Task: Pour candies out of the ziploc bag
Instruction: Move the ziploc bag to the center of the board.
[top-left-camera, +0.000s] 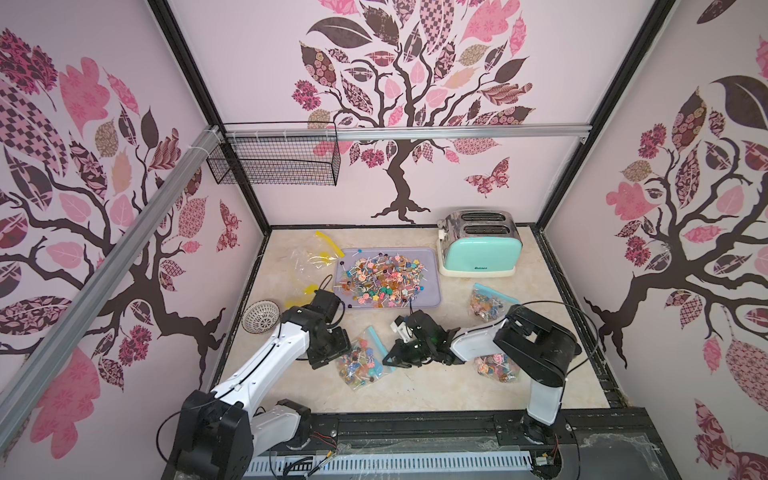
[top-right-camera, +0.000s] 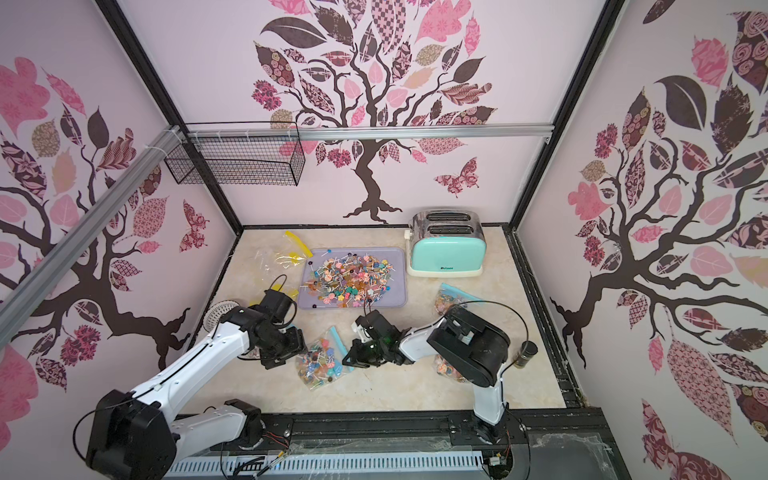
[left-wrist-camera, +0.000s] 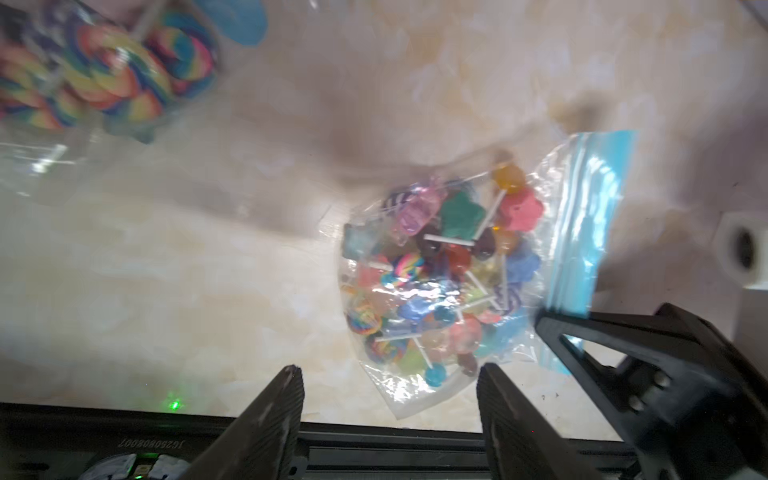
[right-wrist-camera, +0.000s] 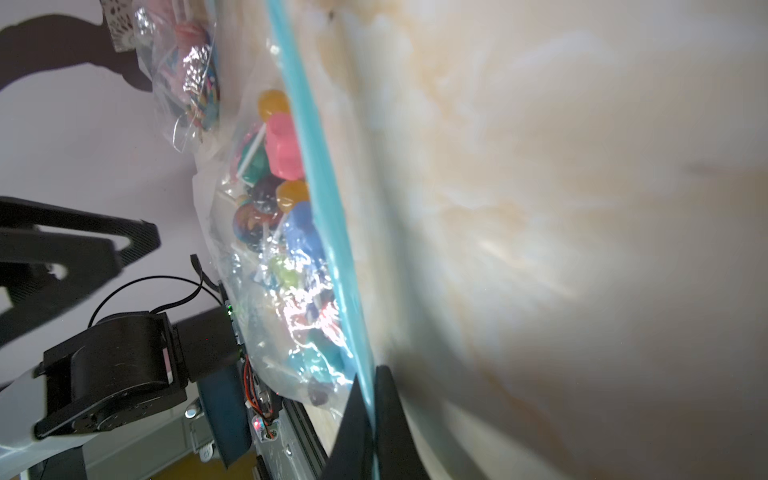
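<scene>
Far left, by the wall: white lattice bowl (top-left-camera: 261, 316) on the marbled tabletop (top-left-camera: 419, 390). Behind it, empty clear bags with yellow zips (top-left-camera: 309, 262), crumpled just beside the tray.

Left gripper (left-wrist-camera: 390, 376): fingers spread wide, nothing held, low over the bottom corner of the ziploc bag (top-left-camera: 363, 368). Contact with the plastic: cannot tell.

Ziploc bag flat on the tabletop between the two grippers, in front of the tray. Packed with candies (left-wrist-camera: 449, 266), swirled, pink, blue and orange, on thin white sticks. Blue zip strip (right-wrist-camera: 328, 232) along the side facing the right arm.

Right gripper (right-wrist-camera: 372, 386): fingers pressed together, pinching one end of that zip strip.

Centre, further back: lavender tray (top-left-camera: 432, 286) heaped with loose candies (top-left-camera: 382, 278).

Right of the tray, at the back wall: mint-green two-slot toaster (top-left-camera: 480, 249), upright.

Further right: filled blue-zip bag (top-left-camera: 488, 301) in front of the toaster; second filled bag (top-left-camera: 496, 368) partly hidden under the right arm.
</scene>
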